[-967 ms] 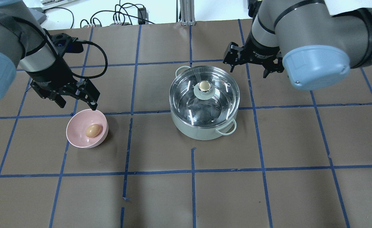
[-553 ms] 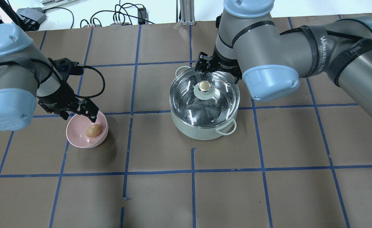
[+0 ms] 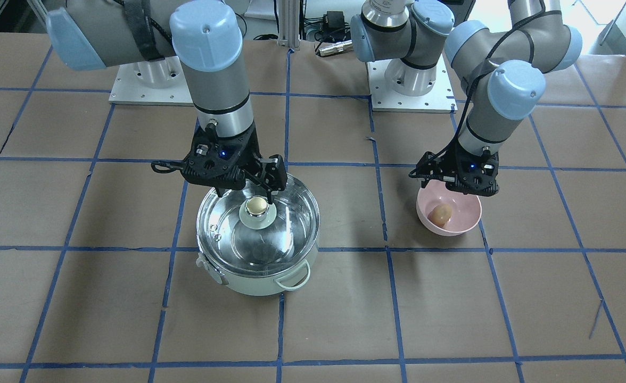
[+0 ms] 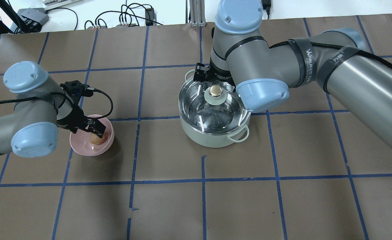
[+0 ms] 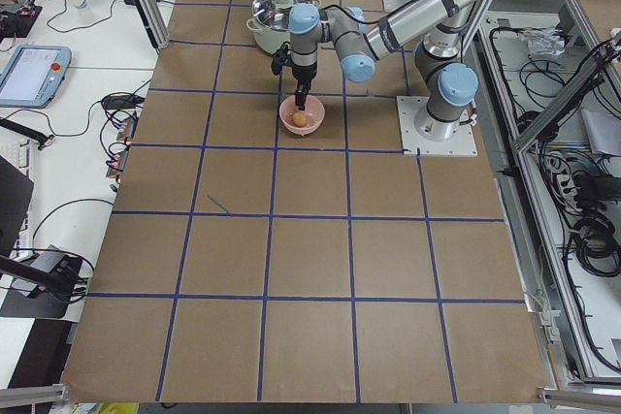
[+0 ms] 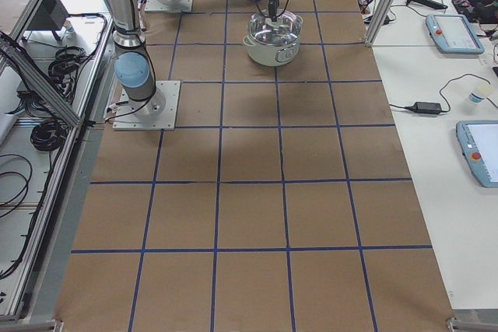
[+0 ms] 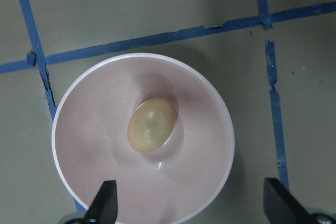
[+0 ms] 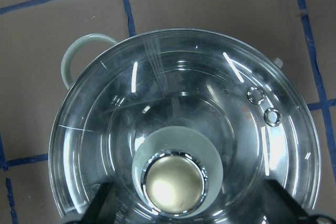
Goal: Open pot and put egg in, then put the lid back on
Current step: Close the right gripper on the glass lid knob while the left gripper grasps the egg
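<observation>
Egg in pink bowl just below open L claw; R claw open above lid

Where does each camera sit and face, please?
Front-facing: across table, facing robot; both arms.
Overhead: behind robot, looking down; both arms.
Exterior left: table's left end; left arm nearer.
Exterior right: right end; right arm nearer.
Left wrist: over tan egg in pink bowl; fingertips.
Right wrist: over clear glass lid; fingertips.
Overhead, front-facing share egg, lid.
</observation>
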